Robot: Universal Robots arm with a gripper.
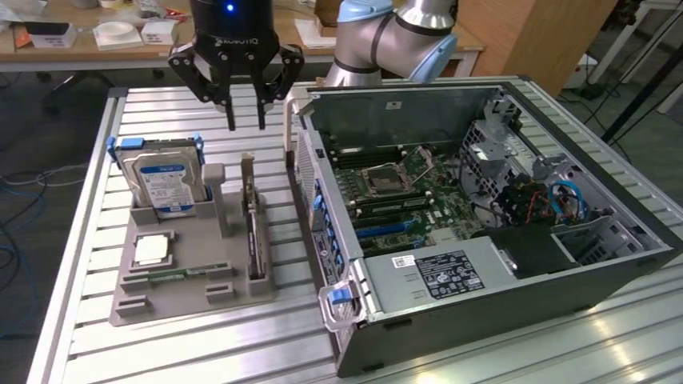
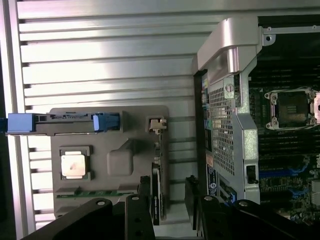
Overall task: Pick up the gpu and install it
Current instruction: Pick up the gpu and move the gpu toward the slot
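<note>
Above the bench (image 1: pixel 160 112), open, empty fingers (image 2: pixel 144 202) over upright gpu (image 1: pixel 253 224); risk of clipping card edge if lowered off-centre.

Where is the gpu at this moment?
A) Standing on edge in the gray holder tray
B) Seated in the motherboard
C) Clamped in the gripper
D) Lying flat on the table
A: the gpu stands on edge in the gray holder tray, while the open gripper hangs above it, holding nothing.
</note>
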